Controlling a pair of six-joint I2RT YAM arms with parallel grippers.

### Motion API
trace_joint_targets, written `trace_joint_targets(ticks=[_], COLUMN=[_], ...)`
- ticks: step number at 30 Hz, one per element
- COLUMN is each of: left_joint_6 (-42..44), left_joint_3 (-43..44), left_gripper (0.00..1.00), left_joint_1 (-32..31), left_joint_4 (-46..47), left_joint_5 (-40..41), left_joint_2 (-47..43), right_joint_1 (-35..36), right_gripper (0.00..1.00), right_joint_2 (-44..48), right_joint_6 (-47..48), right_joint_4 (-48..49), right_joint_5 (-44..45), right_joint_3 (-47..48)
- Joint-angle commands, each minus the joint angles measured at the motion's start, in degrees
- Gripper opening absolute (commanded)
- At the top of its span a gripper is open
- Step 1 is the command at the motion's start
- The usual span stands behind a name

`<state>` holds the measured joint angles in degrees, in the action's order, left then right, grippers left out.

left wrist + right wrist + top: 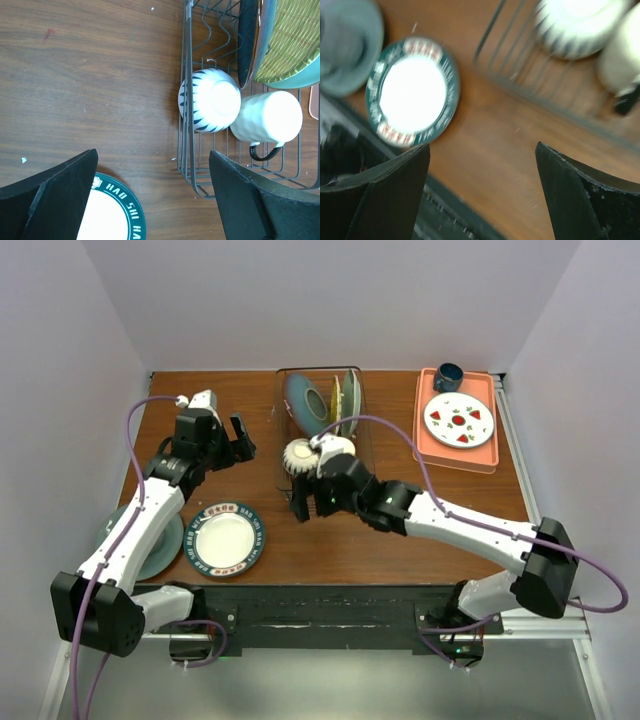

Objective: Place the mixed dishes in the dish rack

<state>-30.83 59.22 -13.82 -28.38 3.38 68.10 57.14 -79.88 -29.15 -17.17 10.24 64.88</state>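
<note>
right pincer [481, 150] agape, empty; dark-rimmed plate [412, 97] ahead, well apart

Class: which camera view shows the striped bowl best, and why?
Left wrist: the striped bowl appears sharp and whole, in the dish rack. Top external shows it small; right wrist shows it blurred and cropped at the frame's top.

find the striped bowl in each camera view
Top external: striped bowl at picture centre, in the dish rack's near-left corner.
Left wrist: right of centre, just inside the rack's edge.
Right wrist: top right, blurred.
Shared landmark: the dark-rimmed plate lying outside the rack.
</note>
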Motion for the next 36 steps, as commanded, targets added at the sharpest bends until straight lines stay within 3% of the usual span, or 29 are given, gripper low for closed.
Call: trace_joint_targets(ticks=[1,7,13,16,21,33,34,36], left_joint_6=[0.95,1.21,1.04,0.77,0.68,1.65,1.65,1.65], left_joint_3=[-1.04,-1.3,-1.65,-1.57,-0.51,0.19,0.02,-0.16], left_gripper=[0.98,0.98,0.98,0.98,0.98,0.98,0.98,0.98], left_joint_1=[0.64,0.64,0.55,0.55,0.55,0.55,0.55,0.55], left_joint_4=[0.61,0.52,0.43,0.34,-0.27,-1.24,-1.24,-0.98], left_joint_5=[-1.44,-5.66,-6.45,-7.07,-7.33,-7.33,-7.42,-7.68], left_joint_2=[-2.79,-4.81,-5.95,-6.4,-7.01,-8.15,-8.24,-8.33], right_joint_1=[3.5,6.13,7.45,8.6,10.79,14.05,14.13,14.05], right_gripper=[0.84,0.72,0.67,0.56,0.54,0.54,0.52,0.37], right_joint_2=[-2.56,-6.95,-14.06,-16.44,-23.3,-32.36,-32.45,-32.27], right_joint_6=[-4.25,-10.92,-23.93,-28.94,-34.65,-35.71,-35.89,-37.55], right_joint_4=[10.9,23.99,34.74,36.94,30.88,20.79,20.16,18.15], right_joint_5=[-8.47,-9.19,-5.06,-1.99,2.77,6.89,7.25,7.95], right_joint_3=[-5.36,-11.08,-14.26,-13.21,-6.53,2.79,2.88,2.62])
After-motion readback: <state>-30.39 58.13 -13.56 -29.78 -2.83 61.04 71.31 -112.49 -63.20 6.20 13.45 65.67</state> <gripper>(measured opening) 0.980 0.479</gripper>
